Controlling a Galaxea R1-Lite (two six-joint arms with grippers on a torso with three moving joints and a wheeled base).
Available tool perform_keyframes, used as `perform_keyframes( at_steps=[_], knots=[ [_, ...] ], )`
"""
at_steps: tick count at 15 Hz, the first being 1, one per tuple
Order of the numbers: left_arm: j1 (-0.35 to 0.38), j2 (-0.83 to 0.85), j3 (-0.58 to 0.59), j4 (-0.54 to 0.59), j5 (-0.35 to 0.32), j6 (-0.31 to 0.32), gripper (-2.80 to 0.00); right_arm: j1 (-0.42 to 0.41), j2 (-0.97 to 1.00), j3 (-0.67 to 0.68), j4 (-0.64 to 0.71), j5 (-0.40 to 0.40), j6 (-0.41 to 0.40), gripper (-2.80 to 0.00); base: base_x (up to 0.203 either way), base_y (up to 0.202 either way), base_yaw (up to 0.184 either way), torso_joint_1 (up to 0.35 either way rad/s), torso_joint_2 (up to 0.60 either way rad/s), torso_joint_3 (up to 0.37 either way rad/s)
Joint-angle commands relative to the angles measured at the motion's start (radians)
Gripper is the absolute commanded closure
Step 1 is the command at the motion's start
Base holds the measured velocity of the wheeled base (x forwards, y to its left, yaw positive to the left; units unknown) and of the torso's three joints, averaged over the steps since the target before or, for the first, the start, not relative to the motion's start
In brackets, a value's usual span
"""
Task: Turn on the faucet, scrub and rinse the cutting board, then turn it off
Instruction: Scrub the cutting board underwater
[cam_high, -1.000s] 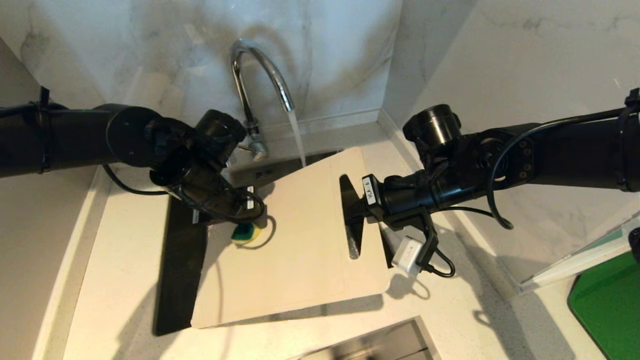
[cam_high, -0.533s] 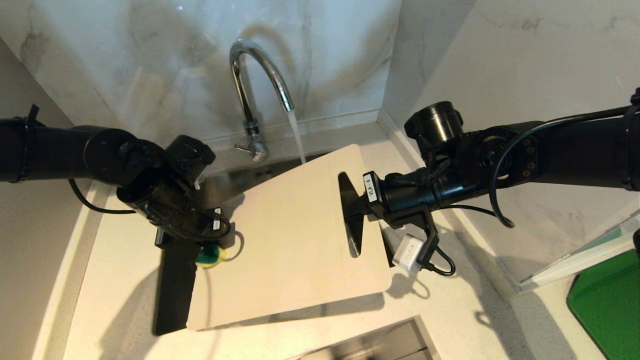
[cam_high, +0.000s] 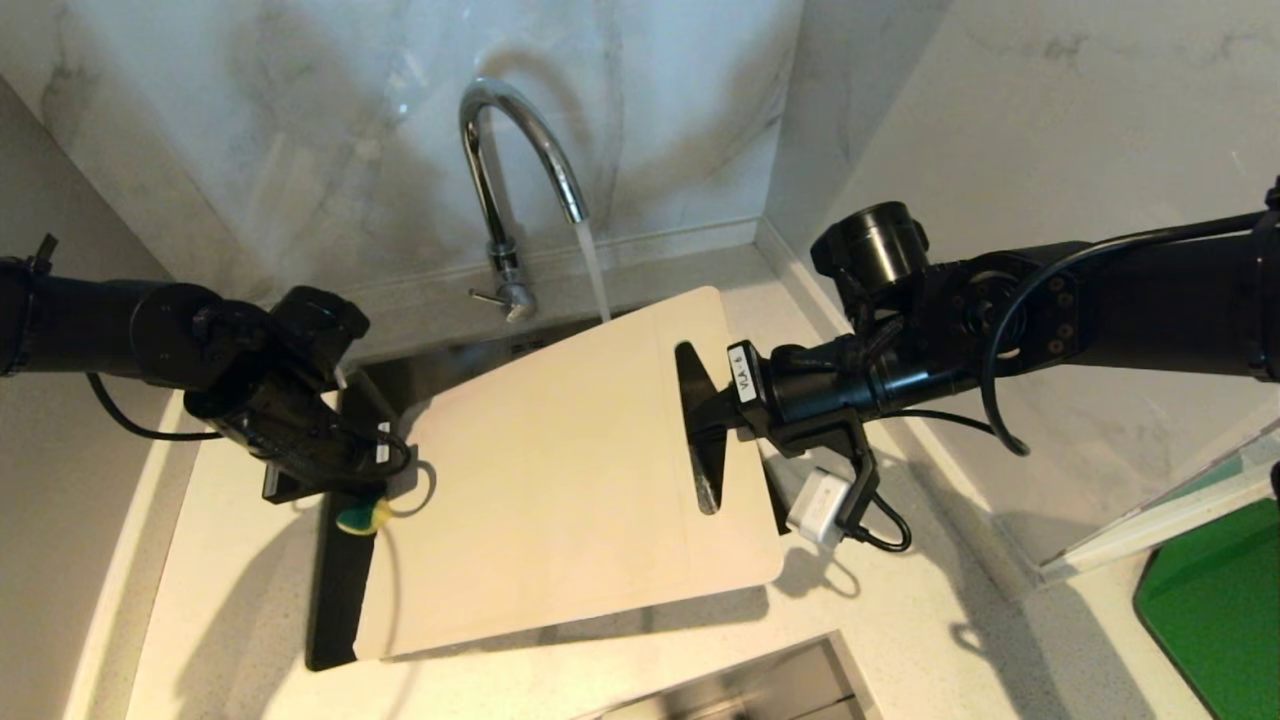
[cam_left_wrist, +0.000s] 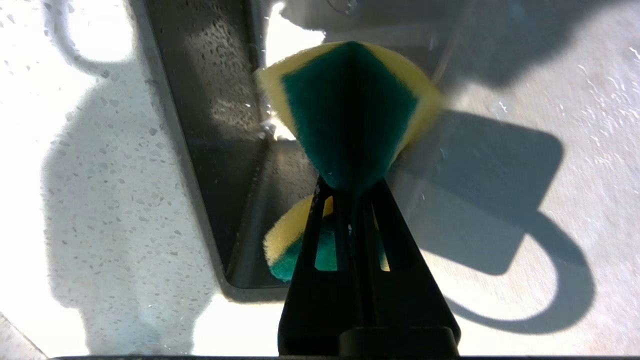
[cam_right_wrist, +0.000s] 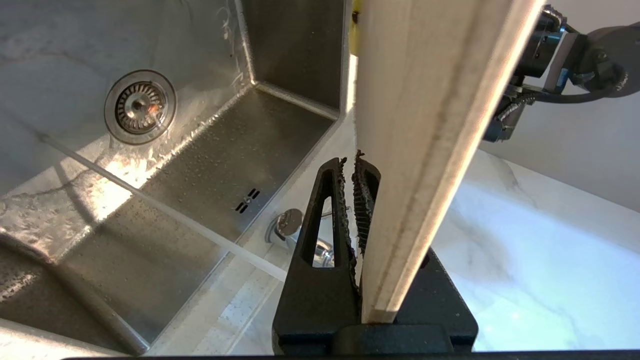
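Observation:
The chrome faucet (cam_high: 500, 180) runs, and its stream (cam_high: 597, 275) falls just behind the far edge of the cutting board (cam_high: 560, 480). The pale beige board hangs tilted over the sink (cam_high: 345, 570). My right gripper (cam_high: 702, 425) is shut on it at the handle slot. In the right wrist view the board (cam_right_wrist: 430, 125) lies against the right gripper (cam_right_wrist: 349, 167), with the faucet base (cam_right_wrist: 287, 225) behind. My left gripper (cam_high: 366, 498) is shut on a green and yellow sponge (cam_high: 360, 518) at the board's left edge. The left wrist view shows the sponge (cam_left_wrist: 350, 105) bulging out past the left gripper (cam_left_wrist: 352, 187).
A speckled white counter (cam_high: 230, 560) surrounds the sink, and marble walls close the back and right. The wet steel sink floor (cam_right_wrist: 200, 160) has a drain (cam_right_wrist: 140, 106). A bright green mat (cam_high: 1210, 610) lies at the far right. A steel surface (cam_high: 760, 690) shows at the bottom edge.
My left gripper has carried the sponge leftward across the board to its left edge. The right arm and the board have barely moved, and the water keeps running.

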Motion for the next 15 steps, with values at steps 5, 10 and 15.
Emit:
perform_keyframes(
  at_steps=[5, 10, 15],
  knots=[
    [-0.018, -0.135, -0.007, 0.005, -0.046, -0.001, 0.0, -0.008, 0.002, 0.0, 0.003, 0.003, -0.016, 0.0, 0.0, 0.0, 0.0, 0.0, 0.0, 0.0],
    [-0.164, -0.317, -0.085, 0.115, -0.047, -0.023, 0.0, -0.009, 0.005, 0.002, 0.003, 0.005, -0.017, 0.0, 0.0, 0.0, 0.0, 0.0, 0.0, 0.0],
    [-0.437, -0.345, -0.123, 0.228, -0.035, -0.136, 0.0, -0.009, 0.005, 0.0, 0.002, 0.003, -0.017, 0.0, 0.0, 0.0, 0.0, 0.0, 0.0, 0.0]
  ],
)
